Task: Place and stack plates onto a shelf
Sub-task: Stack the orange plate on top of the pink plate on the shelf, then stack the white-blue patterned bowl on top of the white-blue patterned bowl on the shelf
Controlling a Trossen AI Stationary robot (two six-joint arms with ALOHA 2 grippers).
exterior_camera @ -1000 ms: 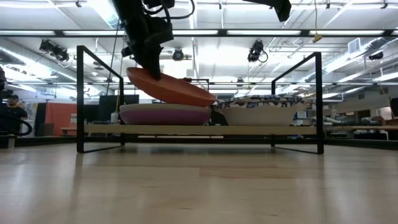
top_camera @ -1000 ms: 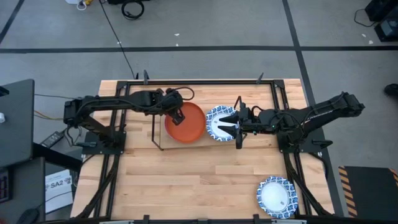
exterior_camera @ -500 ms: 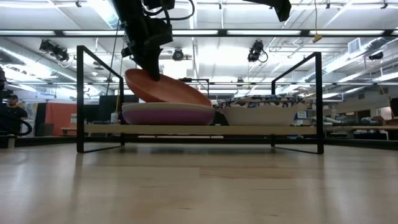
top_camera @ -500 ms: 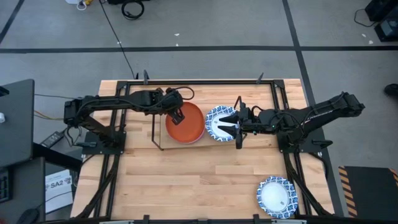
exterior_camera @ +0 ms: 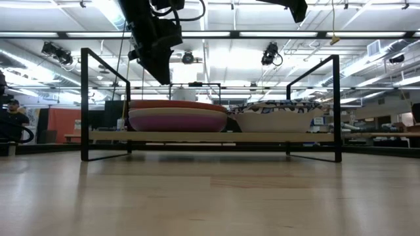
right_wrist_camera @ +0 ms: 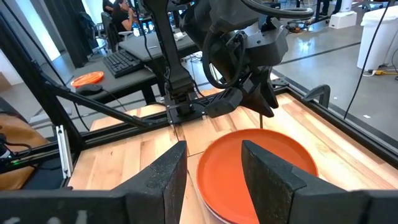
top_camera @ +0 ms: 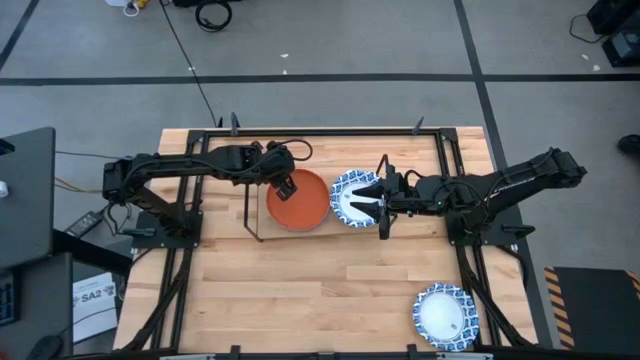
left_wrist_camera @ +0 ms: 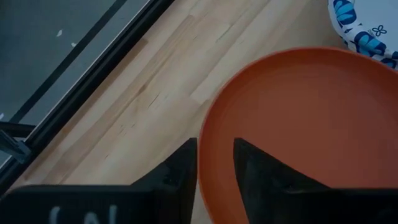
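An orange plate [top_camera: 300, 200] [exterior_camera: 177, 103] [left_wrist_camera: 298, 124] [right_wrist_camera: 261, 158] lies flat on a purple plate [exterior_camera: 177, 120] at the left end of the shelf [exterior_camera: 197, 136] [top_camera: 252, 215]. A blue-and-white plate [top_camera: 346, 210] [exterior_camera: 275, 117] [left_wrist_camera: 367, 25] sits on the board to its right. My left gripper [top_camera: 288, 186] [exterior_camera: 159, 77] [left_wrist_camera: 214, 143] is open just above the orange plate's left rim, with a finger on either side of it. My right gripper [top_camera: 368, 197] [right_wrist_camera: 212, 146] hangs open over the blue-and-white plate.
Another blue-and-white plate [top_camera: 446, 316] lies on the table near its front right corner. The wooden table in front of the shelf is otherwise bare. Black frame rails run along the table's edges. A person [exterior_camera: 13, 118] sits far off in the room.
The orange plate was tilted, its left rim held up in my left gripper and its right side resting on the purple plate. The left rim has dropped and the plate now lies flat on the purple one, free of the fingers. Both grippers have stayed about where they were.
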